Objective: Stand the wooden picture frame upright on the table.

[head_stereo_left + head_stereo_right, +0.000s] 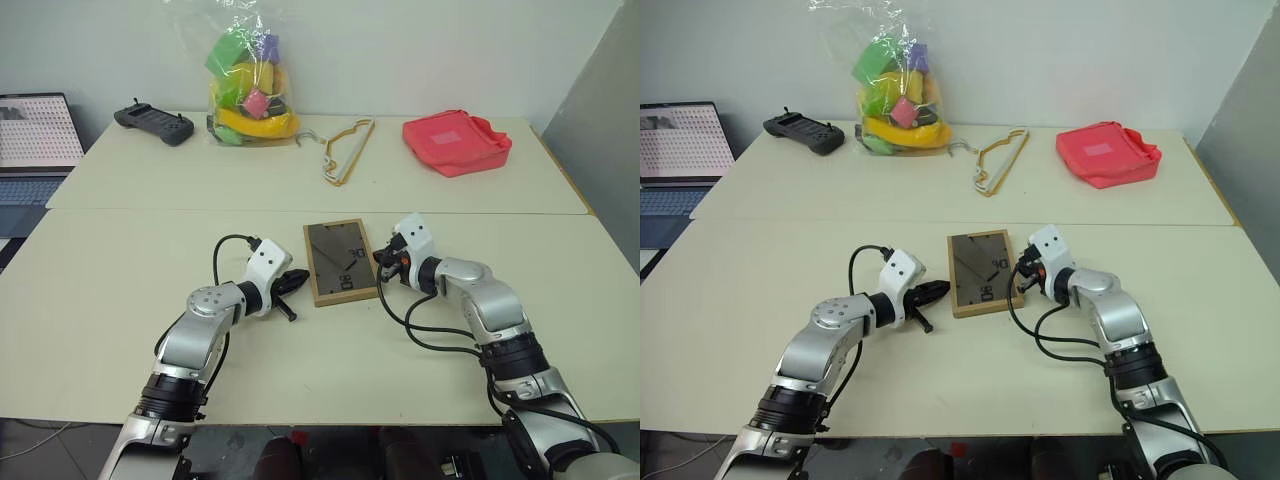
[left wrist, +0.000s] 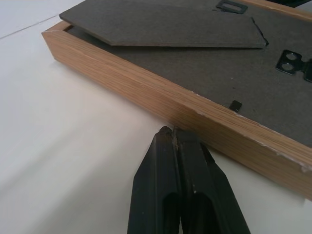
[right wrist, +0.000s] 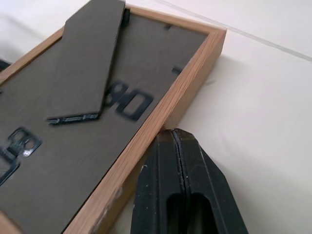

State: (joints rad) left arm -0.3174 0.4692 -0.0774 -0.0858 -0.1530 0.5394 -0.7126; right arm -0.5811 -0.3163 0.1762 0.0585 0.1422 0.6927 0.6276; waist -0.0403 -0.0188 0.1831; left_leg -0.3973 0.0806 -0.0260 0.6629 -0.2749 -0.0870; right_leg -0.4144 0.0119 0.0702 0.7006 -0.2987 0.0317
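The wooden picture frame [image 1: 340, 262] lies flat on the table [image 1: 120, 300], back side up, in the middle of the near half and straight ahead of me, so its dark panel and the fold-out stand leg [image 2: 165, 27] face the ceiling. The leg looks folded down against the panel, or nearly so; I cannot tell whether it is lifted at all. My left gripper [image 1: 296, 281] is clenched on nothing, its two black fingers pressed together, the tips right at the frame's left wooden edge, touching it or just short of it. My right gripper [image 1: 384, 265] is likewise closed and empty, its tips at the opposite wooden edge, so the frame sits between my two claws. By my reckoning the task is barely begun: nothing is lifted, the frame is not tilted, and the leg is not yet swung out to prop it. What I judge is left is to pinch or lever one edge up, open the leg, tip the frame onto its lower edge and let it rest on the leg. Pressing in from both sides with shut claws could squeeze the frame steady or slide it on the smooth top. Far back on the table sit a tan wire hanger [image 1: 345, 150], a red pouch [image 1: 457, 143] and a bag of toys [image 1: 250, 85], well apart from my work
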